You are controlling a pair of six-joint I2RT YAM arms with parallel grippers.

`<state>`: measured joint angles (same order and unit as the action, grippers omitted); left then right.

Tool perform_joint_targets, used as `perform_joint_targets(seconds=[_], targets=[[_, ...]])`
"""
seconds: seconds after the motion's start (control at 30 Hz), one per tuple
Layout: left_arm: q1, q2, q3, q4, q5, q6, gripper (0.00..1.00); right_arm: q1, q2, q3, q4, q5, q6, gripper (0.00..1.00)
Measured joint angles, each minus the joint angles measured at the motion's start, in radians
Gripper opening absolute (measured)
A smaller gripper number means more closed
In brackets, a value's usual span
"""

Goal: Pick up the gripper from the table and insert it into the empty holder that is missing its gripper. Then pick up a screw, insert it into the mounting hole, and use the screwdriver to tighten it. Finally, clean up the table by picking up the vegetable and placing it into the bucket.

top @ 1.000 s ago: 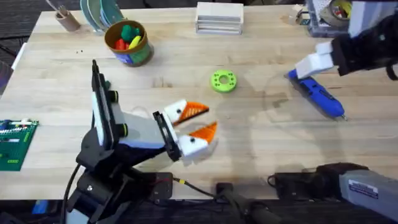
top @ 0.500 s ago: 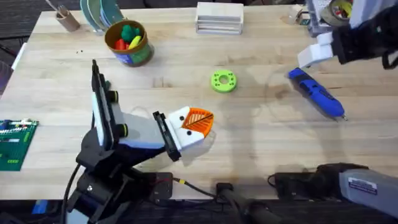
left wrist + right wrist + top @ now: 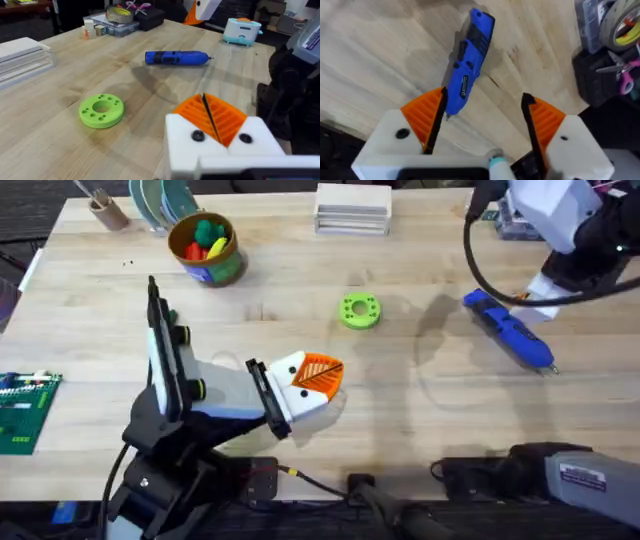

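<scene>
Pale butcher-block wood makes up the table [image 3: 420,420], with clutter pushed toward its far edge. On the far left stands the bucket [image 3: 206,248], a small round tub with a yellow-orange rim and a blue-green label; inside it sit a dark green leafy vegetable [image 3: 208,228] and some red and yellow toy pieces. A stack of white trays [image 3: 352,207] lies at the far edge near the middle, and a bright green ring with holes [image 3: 360,311] lies flat near the table's centre. The blue screwdriver [image 3: 508,331] lies on its side on the wood toward the right, apart from the ring. The left gripper [image 3: 318,376] is low over the table near the front centre, its orange ribbed pads pressed together with nothing between them; in the left wrist view the pads meet at a thin dark seam, with the ring [image 3: 101,110] and the screwdriver [image 3: 176,58] lying beyond them. The right gripper [image 3: 482,117] hangs above the screwdriver [image 3: 469,69] with its jaws spread wide and empty, the tool's narrow tip lying just beside the inner face of one orange finger [image 3: 424,117]. A green circuit board [image 3: 24,410] rests at the table's left edge.
</scene>
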<state>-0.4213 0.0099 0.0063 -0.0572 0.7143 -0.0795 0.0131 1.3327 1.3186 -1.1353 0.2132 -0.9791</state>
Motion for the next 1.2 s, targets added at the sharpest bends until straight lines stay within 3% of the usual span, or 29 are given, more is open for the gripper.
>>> perform_joint_targets(seconds=[0.2,0.47,0.87,1.2], targets=[[0.000,0.000,0.000,0.000,0.000,0.000,0.017,-0.097,0.024,0.000,0.005,-0.110,-0.101,0.946],[0.000,0.000,0.000,0.000,0.000,0.000,0.017,-0.266,0.187,0.000,0.014,-0.284,-0.197,0.947],[0.000,0.000,0.000,0.000,0.000,0.000,0.017,-0.273,0.432,0.000,0.122,-0.336,-0.264,0.947],[0.000,0.000,0.000,0.000,0.000,0.000,0.017,-0.273,0.463,0.000,0.191,-0.342,-0.253,0.947]])
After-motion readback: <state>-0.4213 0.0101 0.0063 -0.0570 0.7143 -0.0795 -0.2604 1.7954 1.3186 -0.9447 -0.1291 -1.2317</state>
